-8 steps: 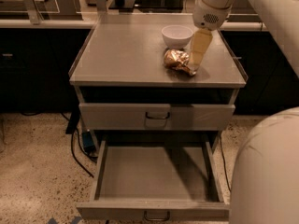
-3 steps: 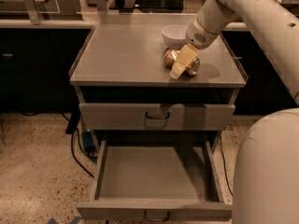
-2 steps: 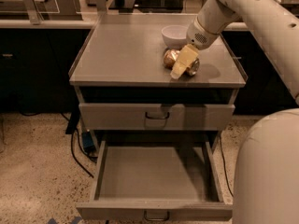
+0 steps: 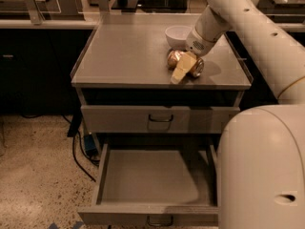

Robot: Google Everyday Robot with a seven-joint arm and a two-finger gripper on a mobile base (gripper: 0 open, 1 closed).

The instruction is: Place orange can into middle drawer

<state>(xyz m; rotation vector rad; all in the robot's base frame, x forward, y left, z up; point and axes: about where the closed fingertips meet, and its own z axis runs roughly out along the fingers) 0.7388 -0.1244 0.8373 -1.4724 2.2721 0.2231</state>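
The orange can (image 4: 173, 57) lies on its side on the grey cabinet top (image 4: 124, 56), just in front of the white bowl. My gripper (image 4: 181, 69) is down on the can, crossing its middle at a tilt, with the arm reaching in from the upper right. The can rests on the cabinet top. The middle drawer (image 4: 152, 175) is pulled out wide below, with its flat grey floor bare and its dark handle at the front bottom edge.
A white round bowl (image 4: 177, 35) stands right behind the can. A second grey drawer (image 4: 119, 119) above the open one is closed. My white base (image 4: 262, 171) fills the lower right beside the open drawer. A dark cable (image 4: 78, 151) runs over the speckled floor on the left.
Since the oldest frame my gripper has tilted from upright to slanting across the can. Over the last second my arm has visibly moved.
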